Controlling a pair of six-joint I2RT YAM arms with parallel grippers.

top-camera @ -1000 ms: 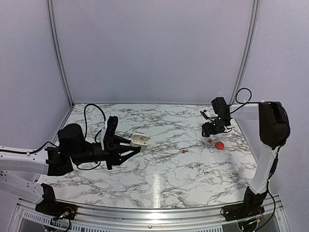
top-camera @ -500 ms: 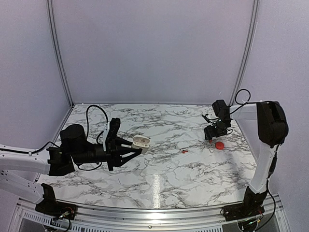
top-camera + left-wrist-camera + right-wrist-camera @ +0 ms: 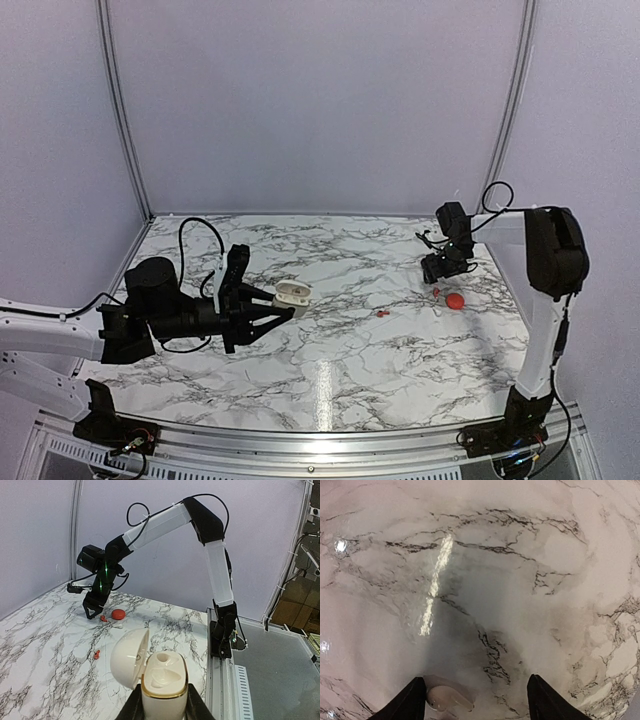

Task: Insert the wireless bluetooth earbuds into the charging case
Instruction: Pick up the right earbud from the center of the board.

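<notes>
My left gripper (image 3: 281, 301) is shut on a cream charging case (image 3: 292, 292) and holds it above the table's left middle. In the left wrist view the case (image 3: 164, 676) stands upright between the fingers, its lid (image 3: 128, 658) hinged open to the left and both wells empty. One red earbud (image 3: 382, 313) lies mid-table, another (image 3: 436, 292) lies just below my right gripper (image 3: 433, 272). The right gripper (image 3: 477, 702) is open and empty, low over the marble. A pale bud-shaped piece (image 3: 447, 699) lies beside its left fingertip.
A red round case (image 3: 455, 300) lies on the table right of the nearer red earbud; it also shows in the left wrist view (image 3: 118, 614). The table's right edge and a metal rail (image 3: 227, 680) run close by. Grey walls enclose the back and sides.
The left gripper stayed almost still with the open case. The right gripper dipped toward the red earbud, then drew back away from it.
</notes>
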